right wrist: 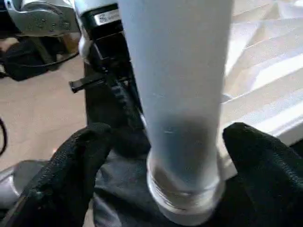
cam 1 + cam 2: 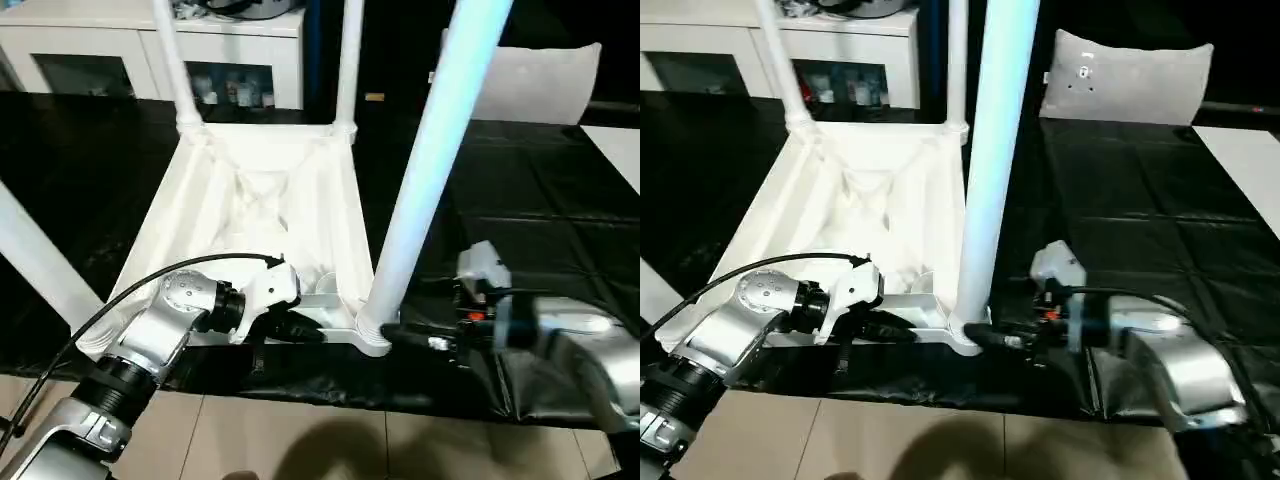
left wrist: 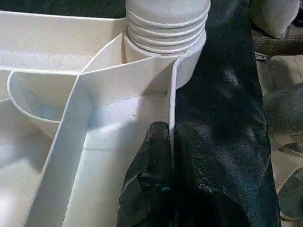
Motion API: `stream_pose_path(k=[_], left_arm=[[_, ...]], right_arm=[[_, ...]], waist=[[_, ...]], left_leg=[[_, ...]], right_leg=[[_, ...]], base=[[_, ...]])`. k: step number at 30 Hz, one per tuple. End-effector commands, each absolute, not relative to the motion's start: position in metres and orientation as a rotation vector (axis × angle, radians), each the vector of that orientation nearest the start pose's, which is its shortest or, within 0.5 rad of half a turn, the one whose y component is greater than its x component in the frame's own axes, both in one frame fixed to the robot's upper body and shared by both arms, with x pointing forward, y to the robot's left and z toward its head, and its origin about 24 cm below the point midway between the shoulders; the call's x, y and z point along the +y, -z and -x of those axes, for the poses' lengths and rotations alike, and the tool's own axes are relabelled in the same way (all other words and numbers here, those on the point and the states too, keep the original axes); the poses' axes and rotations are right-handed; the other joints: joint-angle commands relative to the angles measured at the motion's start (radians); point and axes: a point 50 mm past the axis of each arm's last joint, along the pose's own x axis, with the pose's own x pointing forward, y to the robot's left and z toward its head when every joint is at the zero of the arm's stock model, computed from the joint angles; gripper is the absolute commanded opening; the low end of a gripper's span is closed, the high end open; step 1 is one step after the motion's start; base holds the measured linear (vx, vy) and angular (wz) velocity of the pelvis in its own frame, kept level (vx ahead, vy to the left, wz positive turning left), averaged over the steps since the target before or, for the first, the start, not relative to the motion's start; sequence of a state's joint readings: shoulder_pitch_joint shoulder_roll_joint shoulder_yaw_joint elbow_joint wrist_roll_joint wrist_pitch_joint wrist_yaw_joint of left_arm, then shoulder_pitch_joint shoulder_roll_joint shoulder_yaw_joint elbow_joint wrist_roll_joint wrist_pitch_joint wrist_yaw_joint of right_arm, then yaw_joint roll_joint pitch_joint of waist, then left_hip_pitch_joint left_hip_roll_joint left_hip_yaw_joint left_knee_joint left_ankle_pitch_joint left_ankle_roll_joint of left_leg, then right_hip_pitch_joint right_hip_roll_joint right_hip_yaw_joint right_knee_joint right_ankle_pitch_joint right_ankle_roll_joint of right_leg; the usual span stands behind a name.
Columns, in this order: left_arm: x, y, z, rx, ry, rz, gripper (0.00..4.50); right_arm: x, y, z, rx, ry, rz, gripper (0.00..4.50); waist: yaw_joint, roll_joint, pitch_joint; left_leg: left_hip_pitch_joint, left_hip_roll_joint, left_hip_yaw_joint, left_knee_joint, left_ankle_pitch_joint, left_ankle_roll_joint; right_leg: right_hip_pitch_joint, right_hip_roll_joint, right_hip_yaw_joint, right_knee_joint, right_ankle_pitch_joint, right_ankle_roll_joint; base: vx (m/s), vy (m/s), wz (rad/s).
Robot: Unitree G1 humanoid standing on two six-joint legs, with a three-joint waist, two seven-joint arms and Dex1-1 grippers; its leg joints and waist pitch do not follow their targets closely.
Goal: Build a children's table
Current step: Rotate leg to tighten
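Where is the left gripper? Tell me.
The left gripper is shut on the near rim of the upturned table top, left of the near-right leg.

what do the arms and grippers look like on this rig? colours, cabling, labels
Both forearms are silver metal. The left arm has a round silver wrist joint, a black ribbed collar and a black cable looping over it to a white housing. The right arm carries a white block, small red parts and black wiring. Gripper fingers are black and textured. A white label sits on the left gripper.
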State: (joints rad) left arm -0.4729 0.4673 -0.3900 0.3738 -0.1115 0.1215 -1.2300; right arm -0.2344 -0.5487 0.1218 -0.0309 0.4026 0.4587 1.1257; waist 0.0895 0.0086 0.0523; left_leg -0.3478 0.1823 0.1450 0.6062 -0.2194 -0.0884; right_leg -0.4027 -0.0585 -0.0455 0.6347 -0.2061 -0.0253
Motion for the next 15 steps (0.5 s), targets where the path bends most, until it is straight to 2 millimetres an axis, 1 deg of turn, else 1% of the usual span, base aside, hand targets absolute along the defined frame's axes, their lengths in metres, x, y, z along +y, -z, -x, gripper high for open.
stream_pose_path(k=[1,2,3,4,5,7,8,9,10,11,12,13,14,15], left_arm=[[0.135,-0.048,-0.286,0.400,1.458,-0.342,0.00],[0.135,-0.048,-0.285,0.396,1.460,-0.337,0.00],[0.135,-0.048,-0.285,0.394,1.462,-0.335,0.00],[0.135,-0.048,-0.285,0.394,1.464,-0.336,0.00],[0.135,-0.048,-0.285,0.396,1.466,-0.339,0.00],[0.137,-0.048,-0.285,0.404,1.471,-0.353,0.00],[0.138,-0.047,-0.285,0.409,1.467,-0.359,0.00],[0.139,-0.047,-0.286,0.411,1.465,-0.361,0.00],[0.140,-0.047,-0.286,0.414,1.463,-0.365,0.00],[0.140,-0.047,-0.286,0.415,1.462,-0.366,0.00],[0.141,-0.047,-0.286,0.416,1.462,-0.368,0.00],[0.142,-0.047,-0.287,0.418,1.459,-0.370,0.00],[0.143,-0.047,-0.287,0.418,1.458,-0.370,0.00],[0.143,-0.047,-0.287,0.419,1.458,-0.371,0.00]], right_arm=[[-0.165,-0.083,-0.261,0.328,-1.270,0.012,4.01],[-0.164,-0.082,-0.263,0.333,-1.275,0.012,3.76],[-0.163,-0.081,-0.265,0.338,-1.281,0.017,3.76],[-0.162,-0.079,-0.266,0.344,-1.288,0.019,3.70],[-0.162,-0.079,-0.267,0.348,-1.293,0.016,3.67],[-0.162,-0.078,-0.269,0.353,-1.298,0.011,3.40],[-0.162,-0.076,-0.271,0.362,-1.303,0.017,3.31],[-0.162,-0.075,-0.272,0.364,-1.302,0.018,3.27],[-0.162,-0.075,-0.273,0.367,-1.300,0.020,3.09],[-0.162,-0.074,-0.274,0.367,-1.299,0.020,3.09],[-0.162,-0.074,-0.275,0.369,-1.297,0.021,2.96],[-0.161,-0.073,-0.278,0.369,-1.298,0.022,2.82],[-0.161,-0.073,-0.279,0.369,-1.302,0.021,2.82],[-0.160,-0.073,-0.279,0.369,-1.304,0.021,2.64]], waist=[[0.005,-0.006,-0.059],[0.005,-0.008,-0.061],[0.005,-0.005,-0.061],[0.006,-0.008,-0.061],[0.006,-0.007,-0.061],[0.006,-0.007,-0.061],[0.006,-0.010,-0.062],[0.005,-0.009,-0.062],[0.006,-0.009,-0.061],[0.006,-0.009,-0.060],[0.006,-0.011,-0.061],[0.006,-0.010,-0.061],[0.005,-0.011,-0.061],[0.005,-0.011,-0.061]], left_leg=[[-0.012,0.033,0.000,-0.070,-0.085,0.049],[-0.013,0.033,0.001,-0.069,-0.083,0.050],[-0.012,0.033,0.000,-0.069,-0.081,0.049],[-0.012,0.034,0.001,-0.069,-0.075,0.050],[-0.013,0.034,0.001,-0.069,-0.072,0.050],[-0.013,0.034,0.002,-0.069,-0.070,0.054],[-0.012,0.034,0.002,-0.069,-0.070,0.054],[-0.013,0.033,0.002,-0.068,-0.069,0.054],[-0.012,0.033,0.003,-0.068,-0.073,0.053],[-0.012,0.033,0.003,-0.069,-0.075,0.053],[-0.011,0.033,0.004,-0.069,-0.076,0.053],[-0.012,0.034,0.003,-0.069,-0.076,0.052],[-0.012,0.032,0.004,-0.069,-0.076,0.052],[-0.012,0.032,0.004,-0.069,-0.078,0.051]], right_leg=[[0.064,-0.074,0.045,-0.084,-0.152,-0.194],[0.065,-0.074,0.045,-0.083,-0.149,-0.195],[0.065,-0.074,0.044,-0.082,-0.146,-0.199],[0.065,-0.074,0.045,-0.081,-0.135,-0.200],[0.065,-0.074,0.045,-0.079,-0.130,-0.202],[0.066,-0.075,0.045,-0.080,-0.119,-0.206],[0.066,-0.075,0.045,-0.080,-0.119,-0.206],[0.066,-0.074,0.044,-0.079,-0.121,-0.209],[0.065,-0.074,0.044,-0.081,-0.133,-0.205],[0.066,-0.074,0.044,-0.082,-0.139,-0.204],[0.066,-0.074,0.045,-0.082,-0.142,-0.201],[0.065,-0.075,0.044,-0.081,-0.148,-0.201],[0.065,-0.075,0.044,-0.082,-0.152,-0.201],[0.066,-0.075,0.043,-0.083,-0.161,-0.199]], base=[[0.000,0.000,0.00],[0.000,0.000,0.00],[0.000,0.000,0.00],[0.000,0.000,0.00],[0.000,0.000,0.00],[0.000,0.000,0.00],[0.000,0.000,0.00],[0.000,0.000,0.00],[0.000,0.000,0.00],[0.000,0.000,0.00],[0.000,0.000,0.00],[0.000,0.000,0.00],[0.000,0.000,0.00],[0.000,0.000,0.00]])
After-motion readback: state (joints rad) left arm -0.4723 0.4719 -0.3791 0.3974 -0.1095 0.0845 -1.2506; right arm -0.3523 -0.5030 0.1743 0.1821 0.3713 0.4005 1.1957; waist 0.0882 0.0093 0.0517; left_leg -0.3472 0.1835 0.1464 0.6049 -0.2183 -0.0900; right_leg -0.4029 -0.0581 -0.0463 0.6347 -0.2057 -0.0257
